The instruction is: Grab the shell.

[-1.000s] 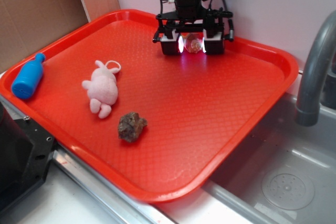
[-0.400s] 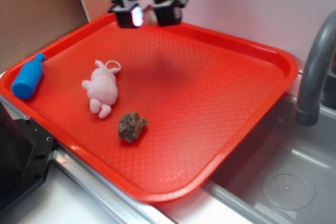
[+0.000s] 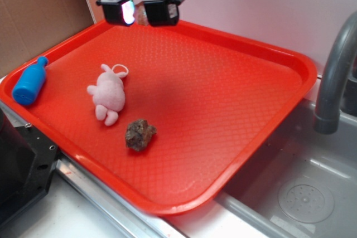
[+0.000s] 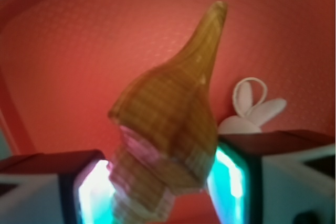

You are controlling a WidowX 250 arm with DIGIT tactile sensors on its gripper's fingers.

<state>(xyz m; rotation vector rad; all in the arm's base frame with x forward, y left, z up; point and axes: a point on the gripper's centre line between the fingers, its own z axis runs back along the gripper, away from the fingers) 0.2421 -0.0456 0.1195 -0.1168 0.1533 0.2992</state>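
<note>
The tan-orange shell (image 4: 168, 124) fills the wrist view, its pointed tip up and its knobby body pressed between the two glowing pads (image 4: 94, 192). My gripper (image 4: 163, 187) is shut on it. From the exterior camera the gripper (image 3: 140, 14) hangs in the air above the far left corner of the red tray (image 3: 268, 132), and only a sliver of the shell (image 3: 141, 16) shows between the fingers.
A pink plush (image 3: 109, 94) lies on the tray's left side, with a dark lumpy rock (image 3: 140, 134) just in front of it. A blue bottle (image 3: 30, 82) rests on the tray's left rim. A sink basin (image 3: 301, 188) and grey faucet (image 3: 334, 71) are to the right.
The gripper has risen off the tray with the shell in it and travelled left, from the back middle to above the far left corner.
</note>
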